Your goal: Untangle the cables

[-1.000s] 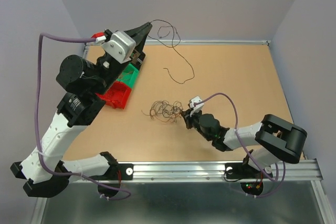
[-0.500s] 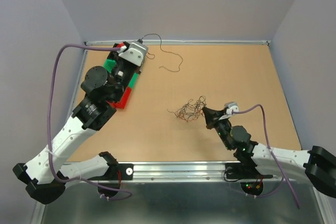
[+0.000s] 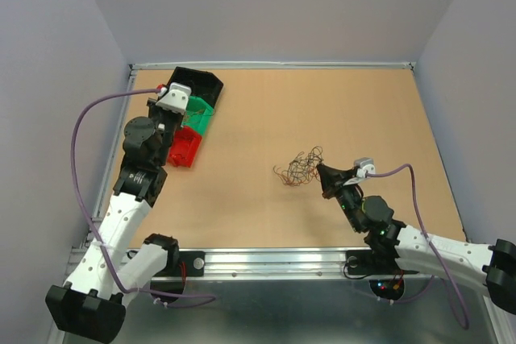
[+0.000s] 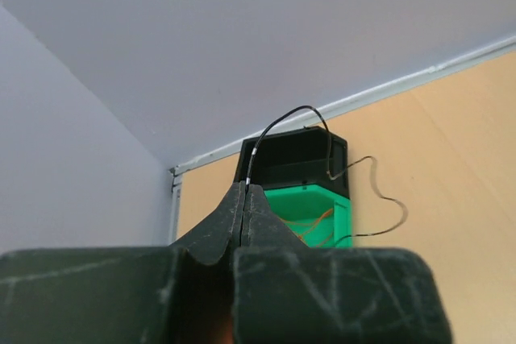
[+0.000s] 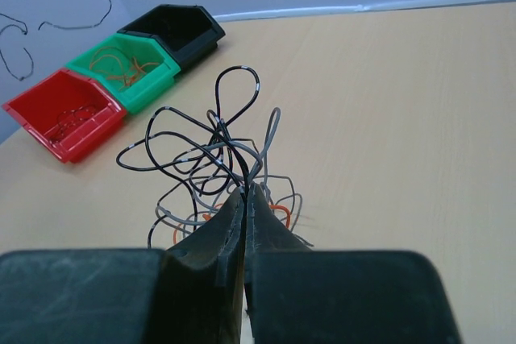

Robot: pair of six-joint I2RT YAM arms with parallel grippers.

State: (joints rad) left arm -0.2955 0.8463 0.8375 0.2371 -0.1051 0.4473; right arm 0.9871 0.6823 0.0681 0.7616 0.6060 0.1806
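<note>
Rail (image 3: 282, 260): silver, along the near edge of the table (image 3: 242, 199); both arm bases sit on it.
Right gripper (image 5: 244, 192): low over the board, right of centre. Its own wrist view shows the fingers pressed together on strands of the cables (image 5: 211, 155); the top view is too coarse to show that grip.
Tangle: black, grey and orange curls rise from the fingertips in the right wrist view. From above it is only a small dark knot (image 3: 298, 168) just left of the gripper, near the middle of the table.
Red bin (image 5: 68, 110): nearest of three in a row at the far left; the dark strands inside show only from the right wrist.
Green bin (image 5: 129, 58): the middle one; the orange strands inside show from both wrists.
Black bin (image 5: 177, 30): the farthest, by the back edge; its contents cannot be made out.
Left gripper (image 4: 244, 191): above the bins. From above its fingers are hidden under the wrist camera, but its own view shows them closed tight on a single black wire (image 4: 330, 151).
Wire's run: it arcs up from the fingertips, passes over the farthest bin, then trails wavily to the right over the table. It cannot be made out in the top view.
</note>
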